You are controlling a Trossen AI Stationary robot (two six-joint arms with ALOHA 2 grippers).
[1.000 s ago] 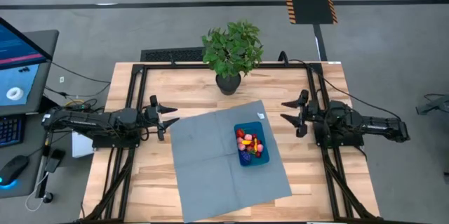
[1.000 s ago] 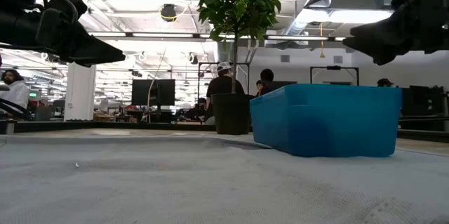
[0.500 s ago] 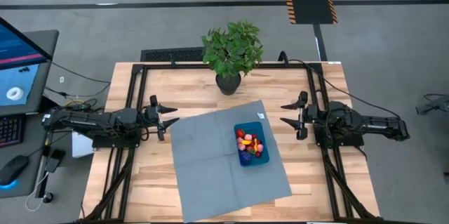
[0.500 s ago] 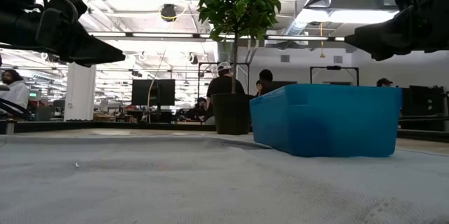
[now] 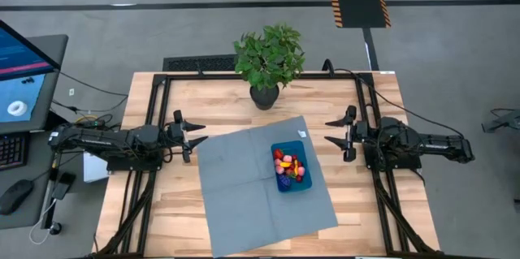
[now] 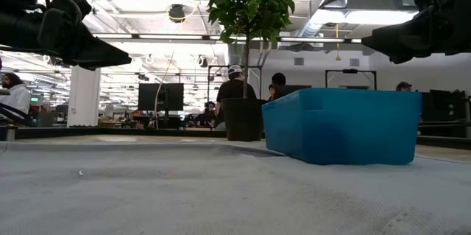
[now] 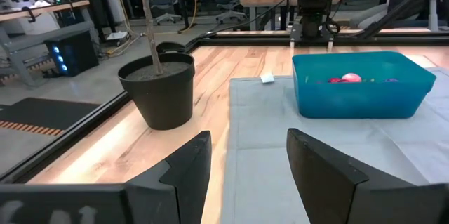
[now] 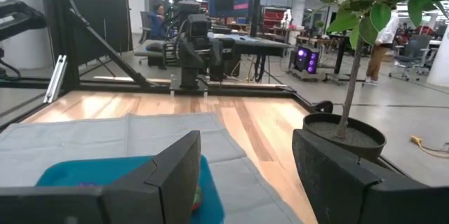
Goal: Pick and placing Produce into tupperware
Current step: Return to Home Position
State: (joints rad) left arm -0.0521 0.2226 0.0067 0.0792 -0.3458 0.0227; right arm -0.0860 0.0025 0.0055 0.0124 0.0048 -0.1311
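Widest of all, a wooden table (image 5: 219,101) inside a dark frame. Spread over its middle, slightly askew, a grey-blue cloth (image 5: 244,190). At the far edge, just beyond the cloth, a leafy potted plant (image 5: 270,54).

At the table's left side, the left gripper (image 5: 201,133): raised above the wood, just beside the cloth's left edge, fingers apart, holding nothing. Opposite, at the right side, the right gripper (image 5: 329,130): likewise raised, fingers apart, holding nothing, clear of the container.

On the right half of the cloth, between the two grippers but closer to the right one, the shallow blue container (image 5: 280,186). Heaped together inside it, the toy produce (image 5: 290,167): red, pink and yellow pieces, plus a purple-blue one. From table height, only the container's blue wall, contents hidden.
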